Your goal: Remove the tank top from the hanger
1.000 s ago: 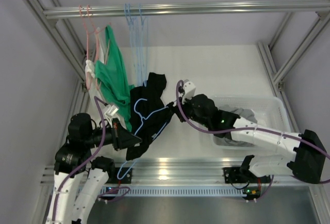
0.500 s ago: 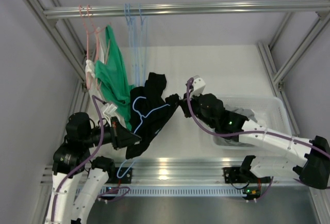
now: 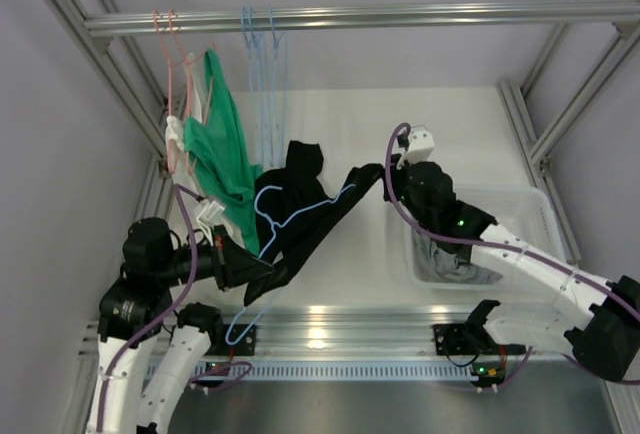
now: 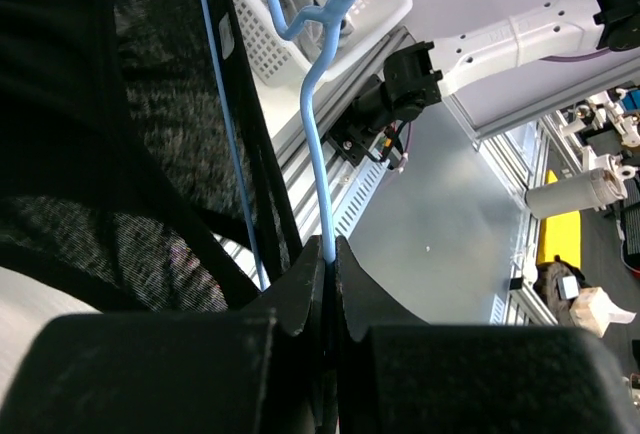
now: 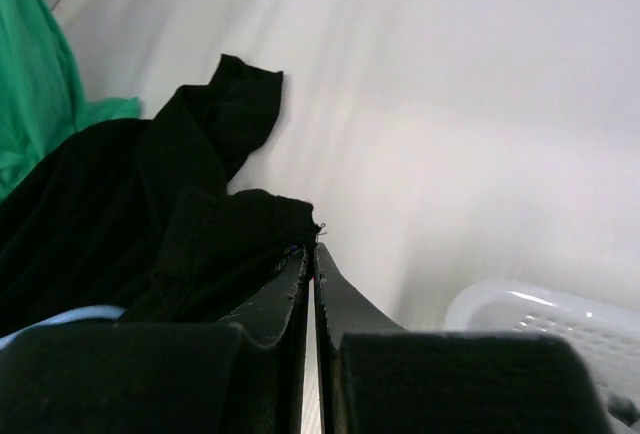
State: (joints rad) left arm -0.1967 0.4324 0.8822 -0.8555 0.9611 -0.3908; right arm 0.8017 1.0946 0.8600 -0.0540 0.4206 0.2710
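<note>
Black knit tank top [image 3: 302, 164] hangs half-draped on the thin light-blue wire hanger [image 4: 314, 154]. The left gripper [image 4: 328, 254] clamps the hanger's wire, apparently to anchor it. The right gripper [image 5: 311, 254] pinches the top's hem just beyond the hanger's right end, stretching the fabric, likely to slide it off.

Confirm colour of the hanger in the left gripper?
Light blue hanger, clearest in the left wrist view.

Even bright light; left tool [image 4: 327, 254] blurred; rail [image 3: 330, 316] glaring.
</note>
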